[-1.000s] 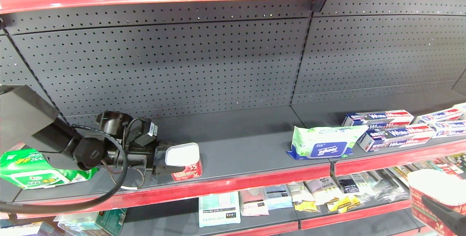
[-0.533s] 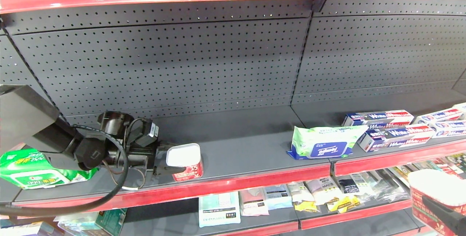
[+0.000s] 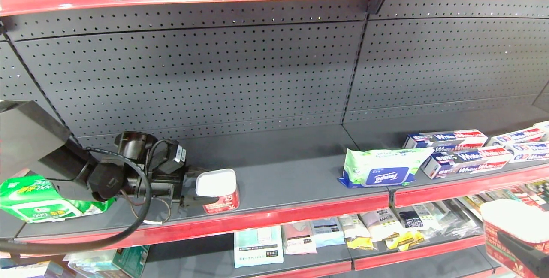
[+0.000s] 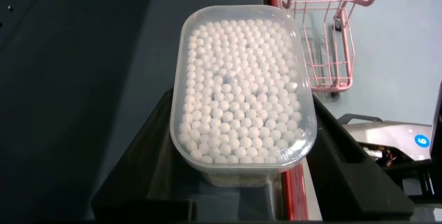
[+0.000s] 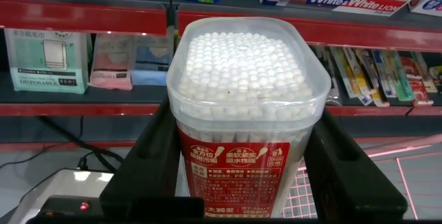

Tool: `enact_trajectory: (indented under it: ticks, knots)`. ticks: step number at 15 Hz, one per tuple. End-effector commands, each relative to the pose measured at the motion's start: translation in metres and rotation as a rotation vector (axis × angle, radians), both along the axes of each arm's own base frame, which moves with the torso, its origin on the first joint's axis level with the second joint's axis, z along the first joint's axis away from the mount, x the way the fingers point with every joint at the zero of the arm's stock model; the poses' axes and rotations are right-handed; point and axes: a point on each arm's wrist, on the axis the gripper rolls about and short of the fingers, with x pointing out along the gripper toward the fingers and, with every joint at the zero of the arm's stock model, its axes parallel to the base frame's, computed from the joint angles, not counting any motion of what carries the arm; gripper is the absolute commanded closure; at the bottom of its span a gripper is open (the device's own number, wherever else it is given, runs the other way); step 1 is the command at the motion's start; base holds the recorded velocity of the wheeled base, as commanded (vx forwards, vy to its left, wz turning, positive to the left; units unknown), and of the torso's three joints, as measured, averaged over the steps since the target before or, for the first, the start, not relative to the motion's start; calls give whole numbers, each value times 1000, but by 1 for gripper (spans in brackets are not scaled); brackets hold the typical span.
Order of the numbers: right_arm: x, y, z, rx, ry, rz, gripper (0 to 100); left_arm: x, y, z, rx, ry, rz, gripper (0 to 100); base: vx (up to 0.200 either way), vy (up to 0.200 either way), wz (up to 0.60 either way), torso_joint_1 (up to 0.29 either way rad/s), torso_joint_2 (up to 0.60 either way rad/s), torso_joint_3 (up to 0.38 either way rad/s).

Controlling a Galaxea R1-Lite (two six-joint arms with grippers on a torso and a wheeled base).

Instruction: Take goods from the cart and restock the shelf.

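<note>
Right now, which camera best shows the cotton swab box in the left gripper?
The head view: the cotton swab box shows whole at the shelf front, in the left gripper. The left wrist view shows its lid and swab tips. The right wrist view's second box is in the right gripper.

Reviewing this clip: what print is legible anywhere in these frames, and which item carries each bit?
"White & White": on the toothpaste boxes.
"DISPOSABLE": on the white pack.
Blue label on the wipes pack: upside down but reads "Tempo".
Red label on the cotton swab tub: characters too small to read.
Green pack: print too small to read.
</note>
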Motion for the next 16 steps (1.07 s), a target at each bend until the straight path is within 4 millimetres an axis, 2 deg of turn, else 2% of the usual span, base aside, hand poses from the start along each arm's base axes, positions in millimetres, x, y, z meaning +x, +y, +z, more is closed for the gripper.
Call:
enact_trajectory:
  ticks: [1,16]
  knots:
    - [0,0,0,-12,0,-1,100,0,0,0,-7,-2,-6,100,0,0,0,0,0,0]
    - [0,0,1,-42,-2,-7,100,-3,1,-13,-3,39,-7,100,0,0,0,0,0,0]
